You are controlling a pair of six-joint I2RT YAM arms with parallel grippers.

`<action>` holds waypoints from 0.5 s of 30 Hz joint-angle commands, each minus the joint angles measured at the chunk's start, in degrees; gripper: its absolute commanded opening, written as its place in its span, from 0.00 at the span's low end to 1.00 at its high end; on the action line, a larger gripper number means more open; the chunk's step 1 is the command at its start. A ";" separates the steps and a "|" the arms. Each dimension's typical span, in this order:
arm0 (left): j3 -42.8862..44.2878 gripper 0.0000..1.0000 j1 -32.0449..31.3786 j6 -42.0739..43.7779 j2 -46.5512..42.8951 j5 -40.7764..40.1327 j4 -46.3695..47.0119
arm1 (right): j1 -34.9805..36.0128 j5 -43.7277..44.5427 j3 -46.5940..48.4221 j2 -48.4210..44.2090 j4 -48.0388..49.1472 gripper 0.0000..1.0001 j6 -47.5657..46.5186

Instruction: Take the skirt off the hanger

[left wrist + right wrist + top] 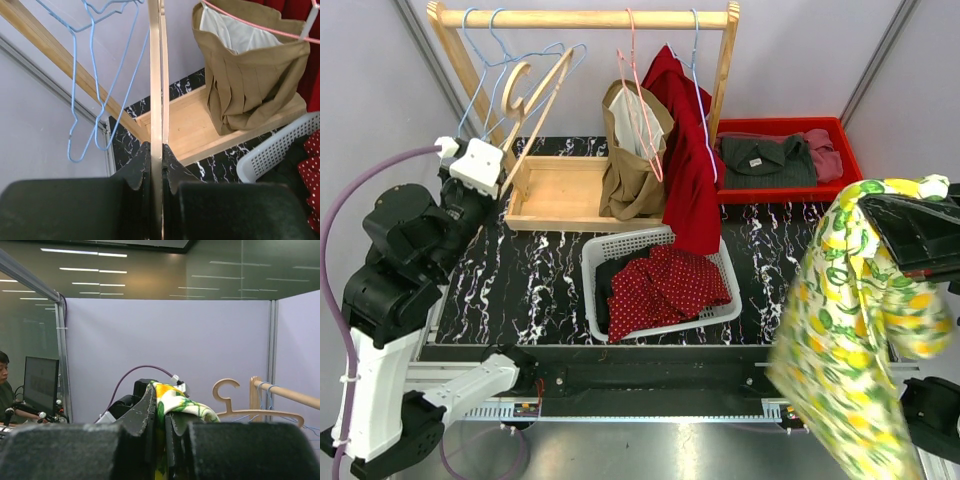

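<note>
The skirt is yellow and white with a lemon and leaf print. It hangs free at the far right, past the table's front edge, apart from the hanger. My right gripper is shut on its top hem, and the right wrist view shows the cloth pinched and folded over between the fingers of that gripper. The bare wooden hanger leans at the left of the rack. My left gripper is shut on its lower bar, seen edge-on as a pale strip running up from the shut jaws.
The wooden rack carries blue wire hangers, a brown skirt on a pink hanger and a red garment. Below stand a wooden tray, a white basket with red dotted cloth, and a red bin of clothes.
</note>
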 commanded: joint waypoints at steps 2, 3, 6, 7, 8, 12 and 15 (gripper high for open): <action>8.46 0.00 0.17 -0.56 6.53 -3.05 5.92 | -0.18 2.80 -3.64 3.77 -2.40 0.12 -1.47; 11.34 0.00 0.17 -0.74 7.85 -2.96 5.74 | -0.18 2.71 -4.08 4.13 -2.22 0.13 -1.38; 18.45 0.00 0.69 -1.97 13.47 -1.82 3.29 | -0.18 2.54 -5.49 4.57 -1.96 0.12 -1.29; 20.58 0.00 1.39 -3.45 16.79 0.45 0.67 | -0.18 2.36 -5.76 4.48 -1.87 0.13 -1.29; 22.69 0.00 2.27 -4.33 18.39 1.95 -0.66 | -0.18 2.36 -6.54 4.57 -1.78 0.12 -1.29; 28.15 0.00 8.41 -8.64 24.29 8.55 -5.15 | -0.10 3.06 -8.83 3.78 -1.25 0.12 -1.99; 28.16 0.00 11.41 -10.67 27.01 11.45 -5.77 | -0.18 3.76 -10.15 3.34 -1.25 0.12 -2.78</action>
